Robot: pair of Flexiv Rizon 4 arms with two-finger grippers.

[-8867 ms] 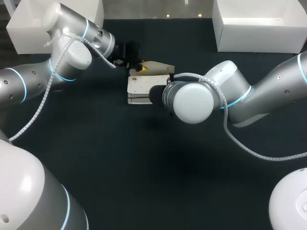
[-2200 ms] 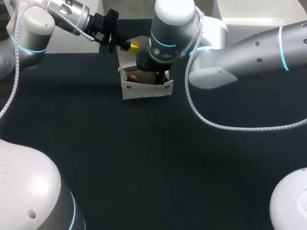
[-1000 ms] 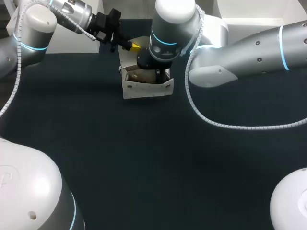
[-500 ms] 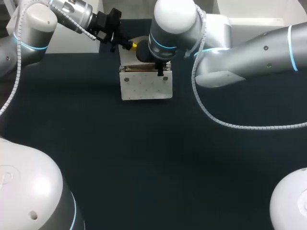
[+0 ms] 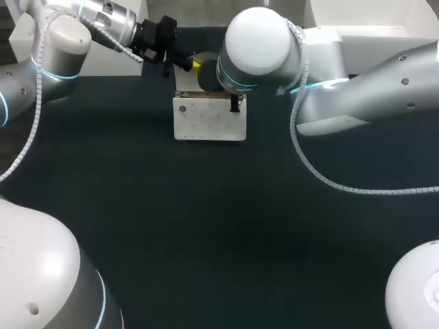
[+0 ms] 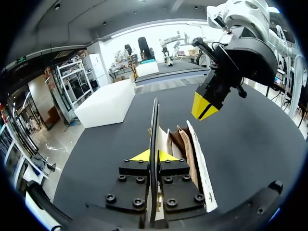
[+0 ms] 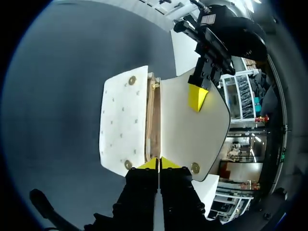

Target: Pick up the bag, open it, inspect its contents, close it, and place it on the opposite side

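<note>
The white bag stands on the dark table at the back middle, its front panel with two snaps facing me. Its flap is raised behind it. My left gripper is shut on the flap's edge, seen in the head view as the left gripper behind the bag. The brown lining shows in the narrow mouth. My right gripper is shut just above the mouth, at the bag's right end, with nothing seen between its tips; from the left wrist this right gripper hangs over the bag's far end.
A white box stands at the back left behind my left arm, and another white box at the back right. My right arm's big wrist hangs over the bag's back. Dark table stretches in front.
My right gripper has shut and risen out of the bag's mouth. The front panel has swung up and the mouth has narrowed. The left gripper keeps its hold on the flap.
</note>
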